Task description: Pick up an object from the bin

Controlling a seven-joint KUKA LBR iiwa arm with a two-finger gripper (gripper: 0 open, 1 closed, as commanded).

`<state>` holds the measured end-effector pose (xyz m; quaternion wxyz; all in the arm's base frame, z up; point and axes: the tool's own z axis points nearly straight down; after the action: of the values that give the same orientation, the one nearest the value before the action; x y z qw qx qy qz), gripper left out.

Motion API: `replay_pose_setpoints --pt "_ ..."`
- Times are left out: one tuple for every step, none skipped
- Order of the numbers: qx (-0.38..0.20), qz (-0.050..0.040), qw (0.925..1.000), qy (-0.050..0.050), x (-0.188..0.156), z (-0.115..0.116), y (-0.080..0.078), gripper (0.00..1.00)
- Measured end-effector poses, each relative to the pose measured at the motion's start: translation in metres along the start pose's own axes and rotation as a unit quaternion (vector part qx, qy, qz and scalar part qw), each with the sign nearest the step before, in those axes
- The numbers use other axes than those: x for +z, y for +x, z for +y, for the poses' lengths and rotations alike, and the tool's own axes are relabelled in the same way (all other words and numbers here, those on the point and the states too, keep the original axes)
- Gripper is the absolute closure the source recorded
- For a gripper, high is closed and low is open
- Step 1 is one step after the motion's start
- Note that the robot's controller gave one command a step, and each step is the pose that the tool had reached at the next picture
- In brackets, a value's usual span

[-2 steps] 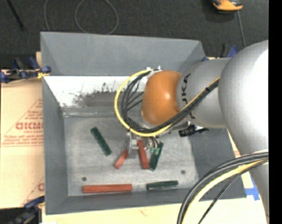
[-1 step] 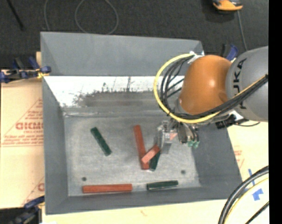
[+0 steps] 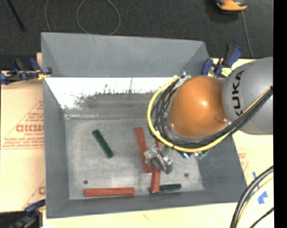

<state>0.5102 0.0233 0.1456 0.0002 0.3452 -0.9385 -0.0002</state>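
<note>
My gripper (image 3: pixel 158 160) is low in the bin's right half, its metal fingers down on a long red stick (image 3: pixel 141 142) that runs front to back; whether the fingers enclose it is hidden by the wrist. Another red stick (image 3: pixel 155 180) stands just in front of the fingers, reaching toward the front wall. A short dark green stick (image 3: pixel 170 187) lies beside that one at the front right.
A dark green stick (image 3: pixel 103 144) lies aslant in the left middle of the bin floor. A long red stick (image 3: pixel 108 191) lies flat along the front wall. The arm's orange cover and looped cables hang over the bin's right side.
</note>
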Motion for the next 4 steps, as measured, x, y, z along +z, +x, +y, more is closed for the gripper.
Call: replay_pose_setpoints --pt "-0.01 -0.0095 0.9999 0.005 0.027 0.032 0.016 1.0" --pt "-0.124 -0.0013 0.9922 0.001 0.063 0.009 0.015 1.0" --pt "-0.122 -0.0033 0.9926 0.004 -0.047 -0.017 0.028 1.0" --pt "-0.121 -0.0012 0.9926 0.0 -0.043 -0.014 0.028 0.0"
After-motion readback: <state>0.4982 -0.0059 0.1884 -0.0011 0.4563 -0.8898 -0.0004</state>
